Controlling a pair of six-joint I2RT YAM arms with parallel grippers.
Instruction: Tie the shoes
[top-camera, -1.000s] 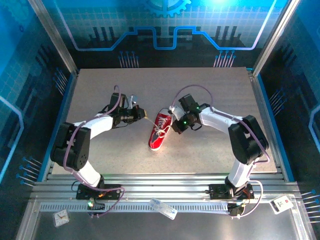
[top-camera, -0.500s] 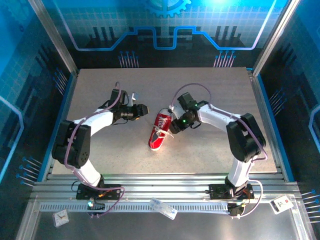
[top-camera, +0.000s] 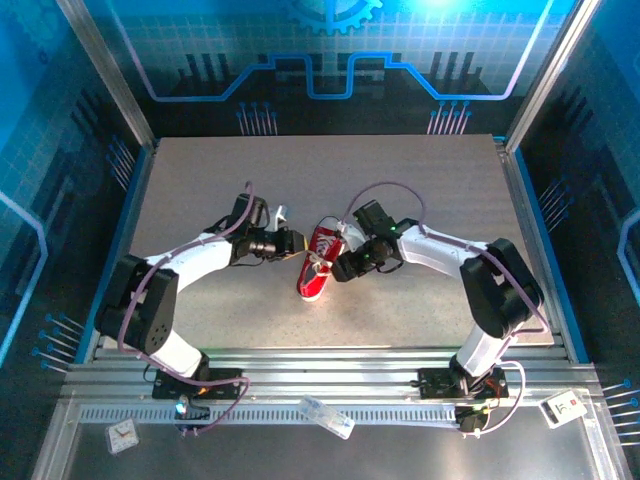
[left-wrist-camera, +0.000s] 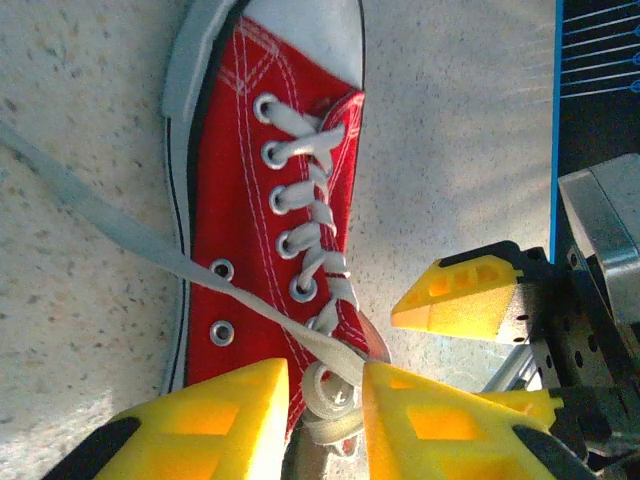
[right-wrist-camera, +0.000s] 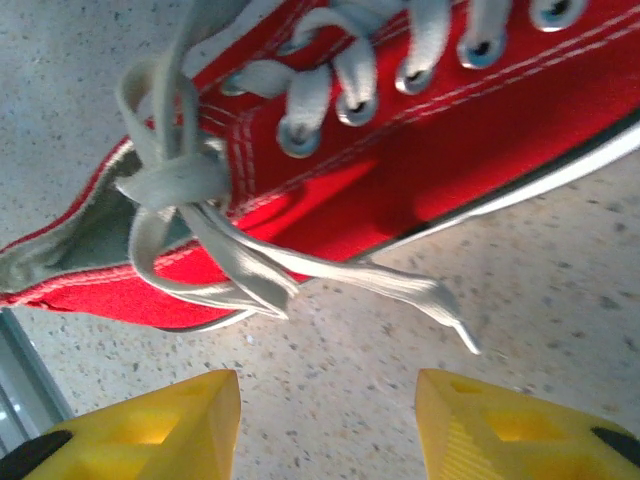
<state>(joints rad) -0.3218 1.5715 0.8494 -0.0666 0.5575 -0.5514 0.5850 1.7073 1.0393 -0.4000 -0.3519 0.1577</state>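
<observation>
Laces sit between close-set fingers of left gripper, perhaps pinched; right gripper gapes empty beside sneaker.

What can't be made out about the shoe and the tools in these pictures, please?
- Left wrist view: the heel of the sneaker is hidden behind the left tool; whether that tool pinches the lace knot is unclear.
- Right wrist view: the toe is cut off by the frame edge; the right tool stands open below.
- Top view: the laces are too small to judge the knot.
</observation>
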